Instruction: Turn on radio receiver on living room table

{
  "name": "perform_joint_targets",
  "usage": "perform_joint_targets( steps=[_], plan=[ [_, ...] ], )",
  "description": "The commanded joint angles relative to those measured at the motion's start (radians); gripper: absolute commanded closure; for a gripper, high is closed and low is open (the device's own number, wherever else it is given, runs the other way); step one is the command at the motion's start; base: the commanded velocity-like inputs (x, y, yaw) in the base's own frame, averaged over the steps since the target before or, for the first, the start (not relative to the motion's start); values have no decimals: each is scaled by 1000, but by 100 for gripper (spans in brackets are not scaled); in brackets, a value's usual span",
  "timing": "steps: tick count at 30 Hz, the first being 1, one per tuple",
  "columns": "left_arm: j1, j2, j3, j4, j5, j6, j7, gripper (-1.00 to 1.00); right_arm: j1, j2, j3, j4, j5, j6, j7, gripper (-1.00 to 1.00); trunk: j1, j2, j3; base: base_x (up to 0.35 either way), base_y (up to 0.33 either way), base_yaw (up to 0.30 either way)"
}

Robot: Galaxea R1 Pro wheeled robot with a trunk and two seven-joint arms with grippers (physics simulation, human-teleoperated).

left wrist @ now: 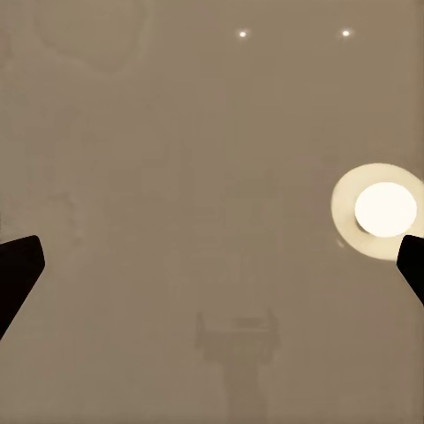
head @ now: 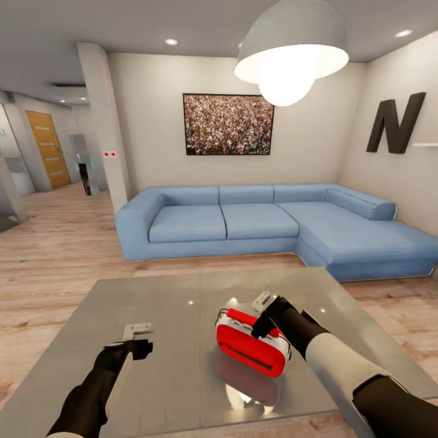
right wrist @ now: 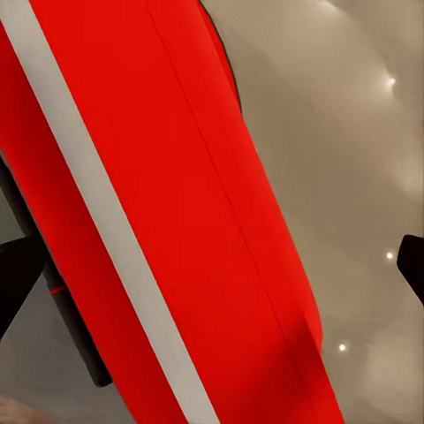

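The right gripper (head: 266, 323) hangs directly over the radio receiver (head: 251, 342), which stands on the table (head: 182, 316) toward its near right part, tilted a little with its dark slot facing the robot. In the right wrist view the red body with its pale trim stripe (right wrist: 106, 238) sits between the 2 dark fingertips (right wrist: 18, 278), which stand wide at opposite edges of the picture, holding nothing.

The main risk, as I judge it, is a push landing off the switch: the receiver is small and light-looking on a glossy top, so a press from the side could slide or topple it instead of switching it on. The wrist also covers the handle end in the head view, so contact is hard to judge and the switch itself cannot be made out.

The left gripper (head: 139, 340) hovers over bare tabletop, well apart from the receiver, its fingertips (left wrist: 19, 274) wide. Beyond, the blue sofa (head: 243, 222) and pendant lamp (head: 291, 55) are well apart from the work.
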Motion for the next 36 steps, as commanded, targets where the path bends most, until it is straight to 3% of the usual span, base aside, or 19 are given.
perform_joint_targets(
  steps=[1, 24, 25, 36],
  plan=[
    [0, 1, 0, 0, 0, 0, 0, -100, 0, 0, 0, 0, 0, 0, 0, -100, 0, 0, 0, 0, 0, 0],
    [0, 1, 0, 0, 0, 0, 0, -100, 0, 0, 0, 0, 0, 0, 1, -100, 8, -14, -6, 0, 0, 0],
    [0, 1, 0, 0, 0, 0, 0, -100, 1, 0, 0, 0, 0, 0, 1, 100, 8, -14, -6, 0, 0, 0],
    [0, 0, 0, 0, 0, 0, -1, -100, 0, 0, 0, 0, 0, 0, 4, 100, 8, -14, -6, 0, 0, 0]
  ],
)
